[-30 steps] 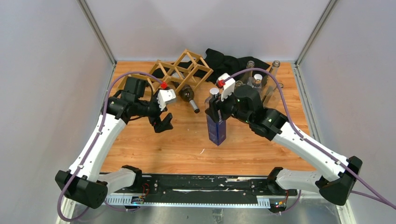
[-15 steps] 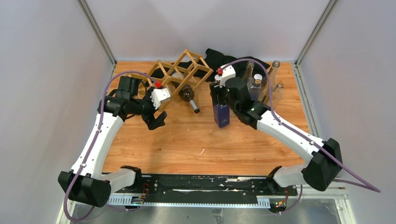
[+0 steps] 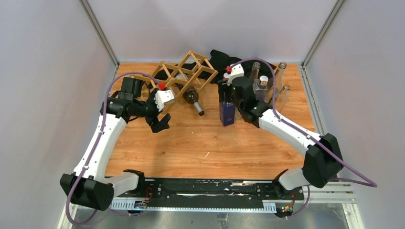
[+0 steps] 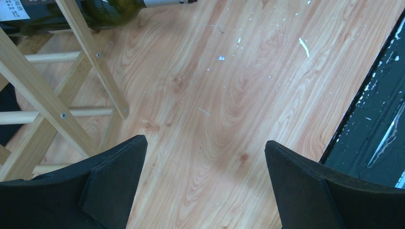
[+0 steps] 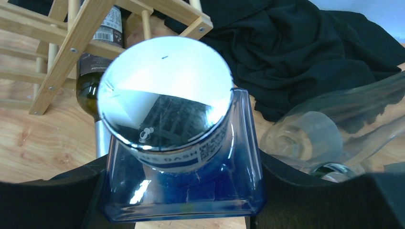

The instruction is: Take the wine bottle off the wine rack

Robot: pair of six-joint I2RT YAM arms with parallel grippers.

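1. At the far side of a wooden table (image 3: pixel 200 143), the wine rack (image 3: pixel 184 71) stands with its pale slats crossing into diamond cells. A black cloth (image 3: pixel 234 61) lies crumpled just to its right.
2. The wine bottle (image 3: pixel 192 97), dark green, lies in a low cell at the rack's near right end. Its neck pokes out toward the near right over the boards, so it is not yet off the rack.
3. The left gripper (image 3: pixel 161 123) hovers over bare wood just near of the rack and to the left of the wine bottle. Its jaws are spread wide with nothing between them.
4. Seen from the left wrist, its two black fingers (image 4: pixel 112 183) frame open tabletop. The rack's slats are at the left and the green glass is at the top edge.
5. The right gripper (image 3: pixel 225 96) pinches a square blue bottle (image 3: pixel 227 114) by its upper part. It holds the bottle upright, to the right of the wine bottle and apart from it. Whether the base touches the table cannot be told.
6. From the right wrist, the blue bottle's round silver cap (image 5: pixel 165 95) fills the centre. The black jaws press against both sides of the blue glass.
7. Clear glass bottles (image 3: pixel 267 81) cluster at the far right, beside the cloth.
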